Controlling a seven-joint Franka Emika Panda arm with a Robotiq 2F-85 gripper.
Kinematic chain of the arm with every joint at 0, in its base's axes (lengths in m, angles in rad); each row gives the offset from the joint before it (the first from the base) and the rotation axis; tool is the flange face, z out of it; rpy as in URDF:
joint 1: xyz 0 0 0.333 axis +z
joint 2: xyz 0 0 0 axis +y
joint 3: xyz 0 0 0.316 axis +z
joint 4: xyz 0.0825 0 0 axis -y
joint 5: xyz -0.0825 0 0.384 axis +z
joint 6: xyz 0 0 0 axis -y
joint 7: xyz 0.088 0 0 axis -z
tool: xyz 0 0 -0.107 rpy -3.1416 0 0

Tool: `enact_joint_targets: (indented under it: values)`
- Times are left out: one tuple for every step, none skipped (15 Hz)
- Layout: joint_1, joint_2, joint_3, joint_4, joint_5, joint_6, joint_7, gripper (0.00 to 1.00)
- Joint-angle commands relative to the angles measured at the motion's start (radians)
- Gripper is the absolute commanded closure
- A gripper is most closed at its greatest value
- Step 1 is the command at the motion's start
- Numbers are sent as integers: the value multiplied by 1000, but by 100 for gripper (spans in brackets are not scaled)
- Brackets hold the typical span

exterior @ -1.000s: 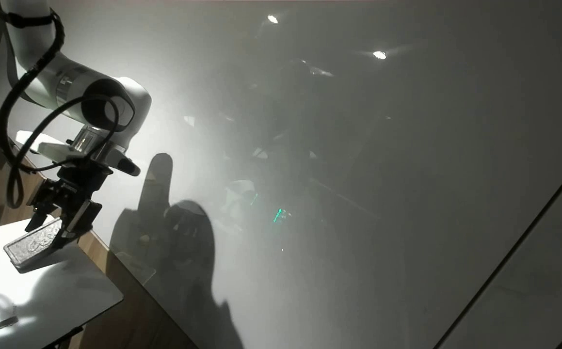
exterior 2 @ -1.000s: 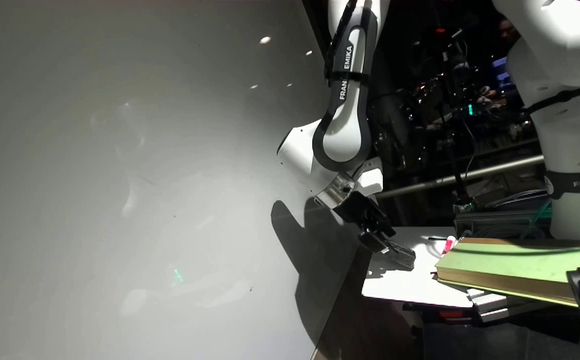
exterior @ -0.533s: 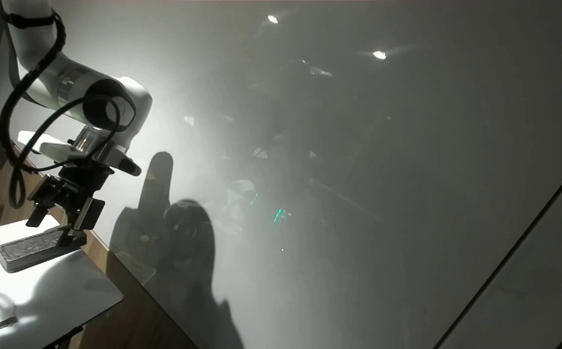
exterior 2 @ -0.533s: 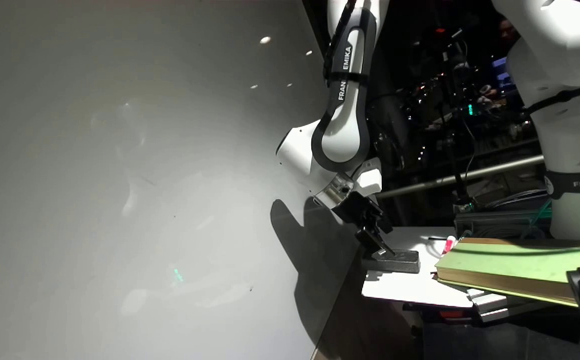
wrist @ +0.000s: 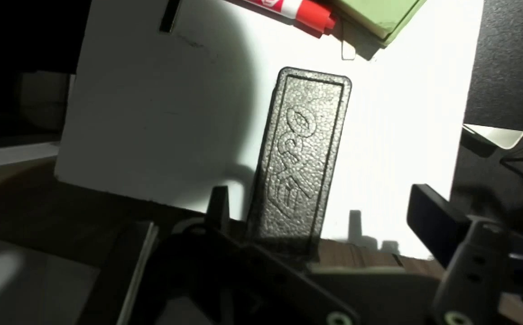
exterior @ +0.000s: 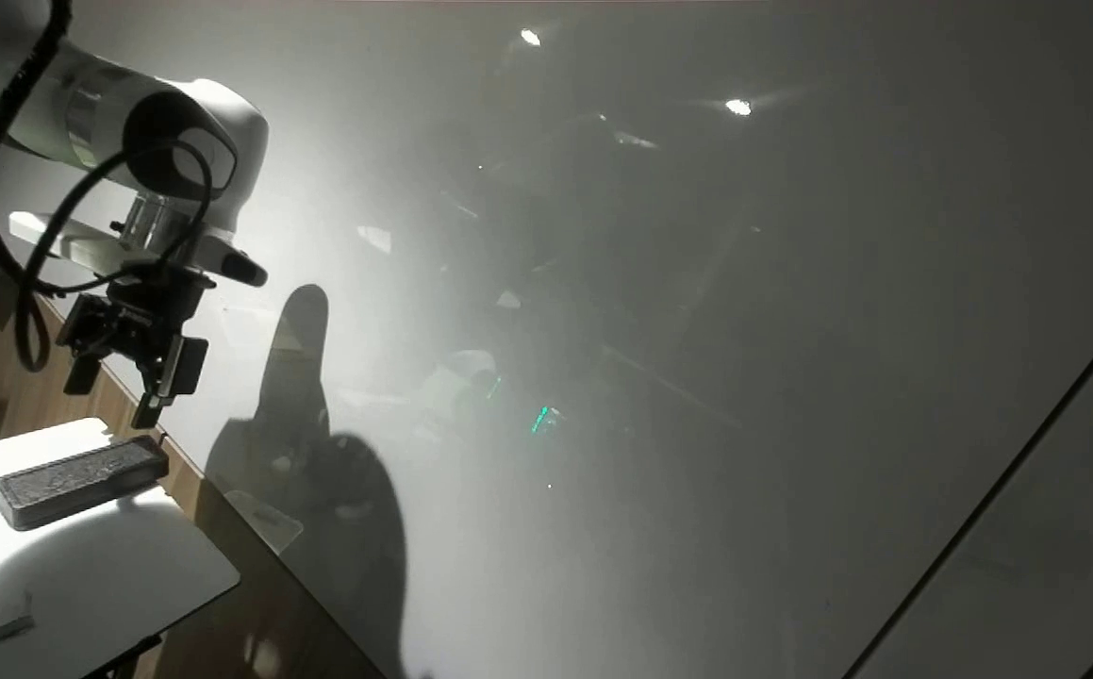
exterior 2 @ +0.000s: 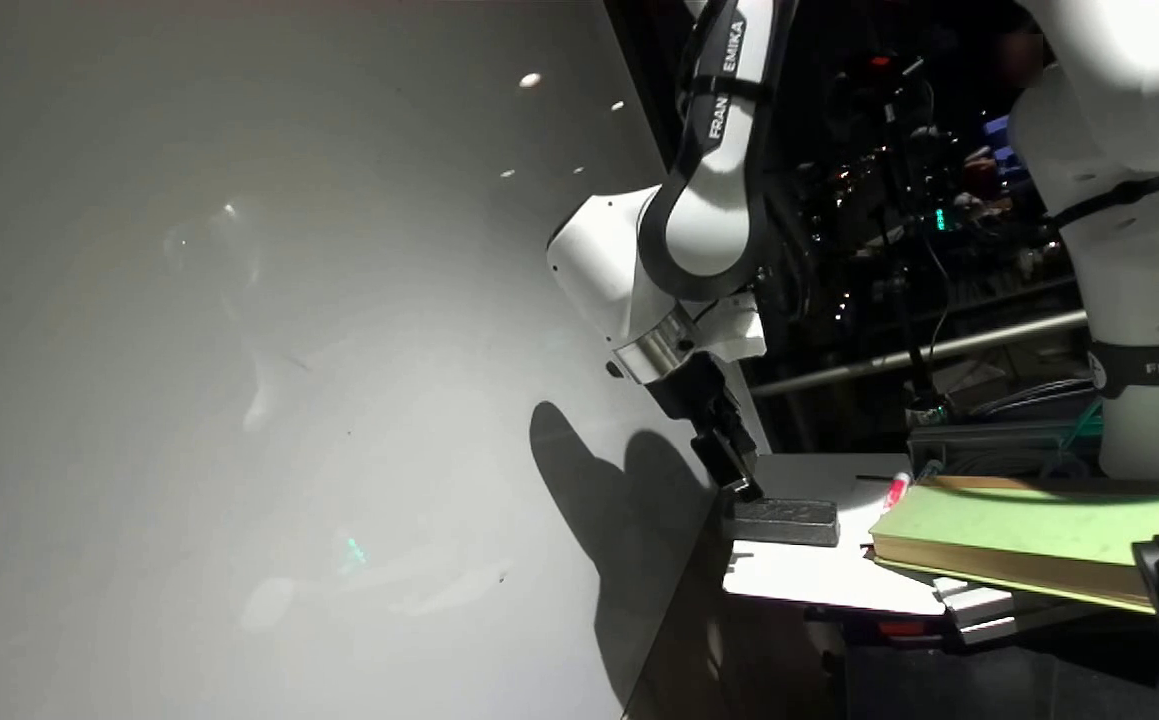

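I see the hand [exterior: 115, 398] spread super wide, gripping nothing; eraser [wrist: 306, 149] just lies flat below it cuz the tabletop [exterior: 131, 566] carries it, marker [wrist: 311, 13] farther off.

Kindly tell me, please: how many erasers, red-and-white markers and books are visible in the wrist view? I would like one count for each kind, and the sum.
Black rectangular textured eraser: 1
Red-and-white cylindrical marker: 1
Green rectangular book: 1
Total: 3
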Motion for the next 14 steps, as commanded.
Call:
enact_joint_targets:
  values:
    - [28,-251,36,-129,-10,-23,-28,0]
    - [36,-302,45,-145,2,-35,-41,0]
    - [44,-358,52,-166,5,-49,-54,0]
    - [53,-409,56,-181,15,-62,-73,0]
    - [30,-278,61,-122,2,-33,-31,0]
    - [36,-328,66,-140,5,-47,-41,0]
    - [40,-365,68,-155,6,-54,-48,0]
    - [41,-389,68,-167,6,-56,-53,0]
    - [41,-400,68,-174,7,-56,-56,0]
    - [41,-402,68,-178,7,-56,-57,0]
    - [41,-402,68,-180,7,-56,-57,0]
    - [41,-402,68,-181,7,-56,-57,0]
    - [41,-401,68,-181,7,-56,-57,0]
    - [41,-401,68,-181,7,-56,-57,0]
